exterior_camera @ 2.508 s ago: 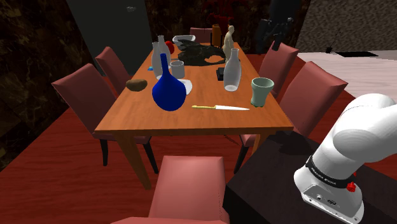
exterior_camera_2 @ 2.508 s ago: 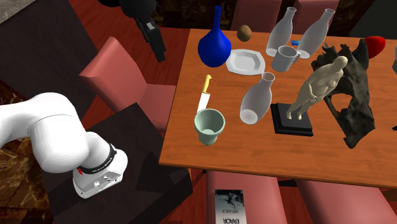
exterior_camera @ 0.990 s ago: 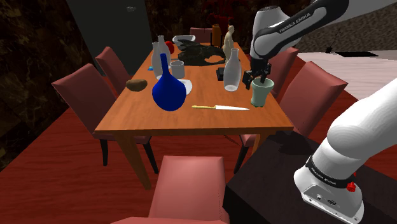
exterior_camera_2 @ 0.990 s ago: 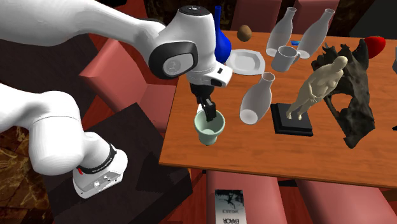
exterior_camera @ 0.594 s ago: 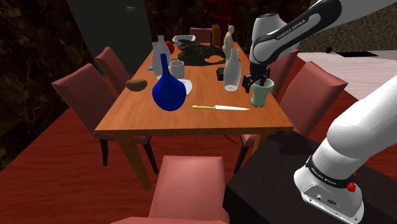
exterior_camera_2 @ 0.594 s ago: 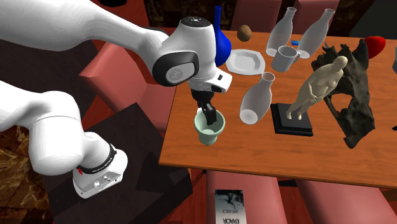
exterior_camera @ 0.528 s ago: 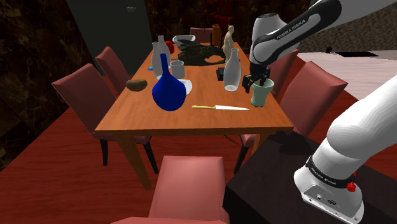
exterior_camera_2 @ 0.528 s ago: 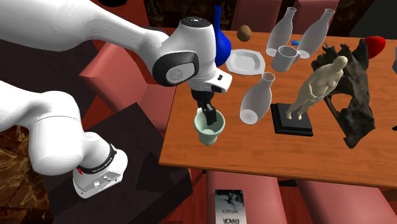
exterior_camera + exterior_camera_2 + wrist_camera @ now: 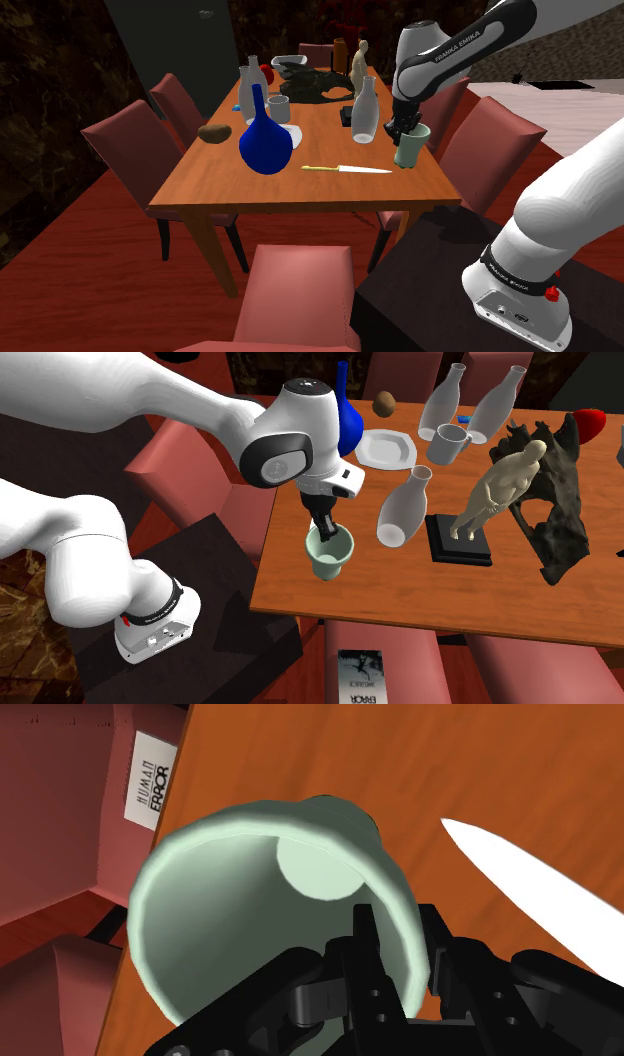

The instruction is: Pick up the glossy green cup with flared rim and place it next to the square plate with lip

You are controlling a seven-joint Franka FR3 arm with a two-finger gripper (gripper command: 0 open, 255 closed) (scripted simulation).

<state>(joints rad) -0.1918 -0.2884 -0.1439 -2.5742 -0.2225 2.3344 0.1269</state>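
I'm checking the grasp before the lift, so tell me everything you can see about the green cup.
The pale green cup is glossy, with a flared rim, narrower base and empty inside. It stands upright on the wooden table near its edge, beside a knife. The gripper clasps its wall, one finger inside, one outside.

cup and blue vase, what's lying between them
A knife lies flat between the cup and the vase, plain in the shoulder view.
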